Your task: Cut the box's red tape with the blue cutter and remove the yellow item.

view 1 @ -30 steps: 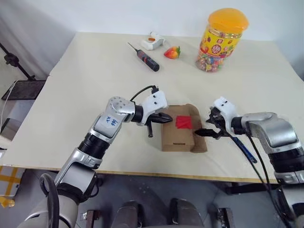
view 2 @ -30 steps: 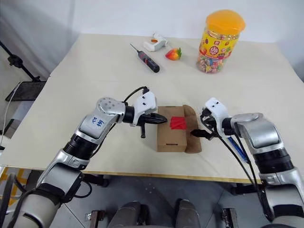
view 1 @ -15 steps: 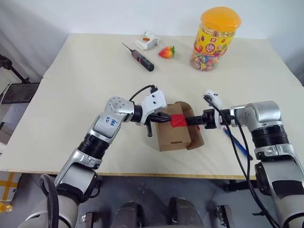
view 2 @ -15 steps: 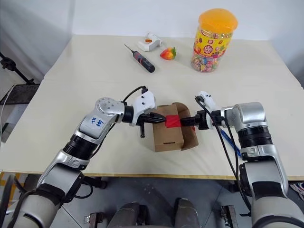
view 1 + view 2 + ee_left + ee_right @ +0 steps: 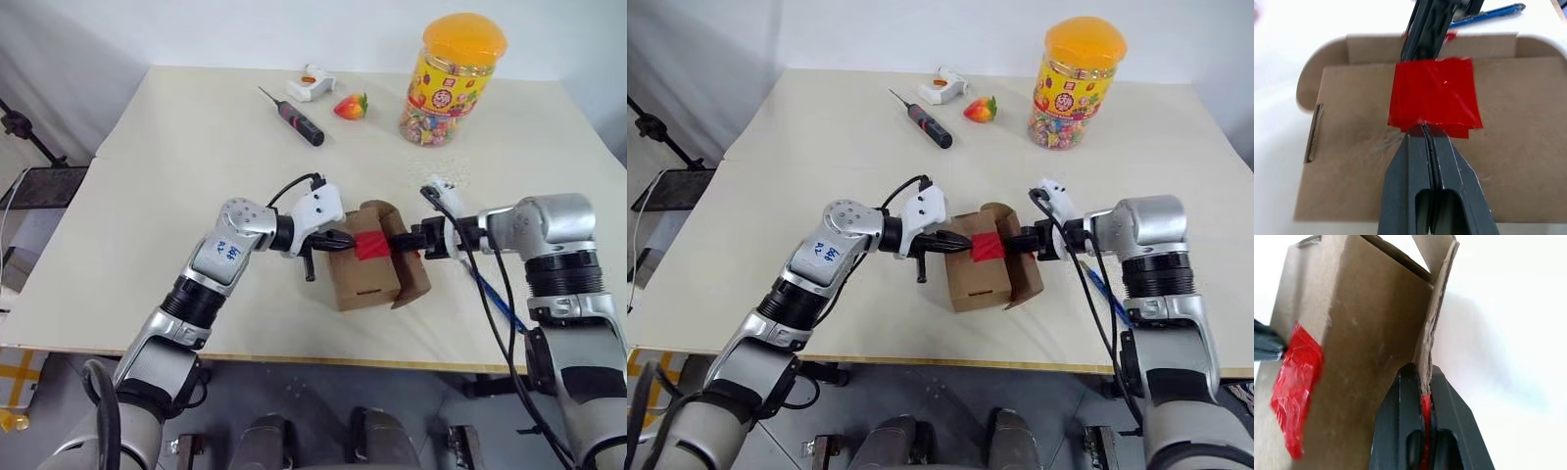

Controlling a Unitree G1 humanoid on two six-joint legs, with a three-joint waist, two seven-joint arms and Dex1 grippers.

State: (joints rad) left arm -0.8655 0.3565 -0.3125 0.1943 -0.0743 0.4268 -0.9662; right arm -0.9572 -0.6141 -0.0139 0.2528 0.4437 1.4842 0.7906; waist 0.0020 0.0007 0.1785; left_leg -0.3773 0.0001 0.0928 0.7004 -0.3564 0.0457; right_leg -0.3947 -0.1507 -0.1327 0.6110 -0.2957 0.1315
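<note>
The brown box (image 5: pixel 362 279) stands near the table's front edge with the red tape (image 5: pixel 370 245) on its top. My left gripper (image 5: pixel 348 242) is shut, its tip resting on the box top at the tape's edge (image 5: pixel 1432 93). My right gripper (image 5: pixel 1422 377) is shut on the edge of the box's right flap (image 5: pixel 412 274), with a bit of red tape pinched between its fingers. That flap stands raised. The blue cutter (image 5: pixel 1106 293) lies on the table to the right of the box, under my right arm. The yellow item is in plain view.
At the back of the table stand a yellow-lidded candy jar (image 5: pixel 453 78), a red strawberry toy (image 5: pixel 350 106), a black screwdriver (image 5: pixel 299 119) and a small white device (image 5: pixel 312 83). The table's front edge (image 5: pixel 294 354) runs just below the box.
My right gripper, open beside the box's right flap a second ago, rose, rolled and shut on the flap's edge, lifting it. My left gripper stayed on the box top.
</note>
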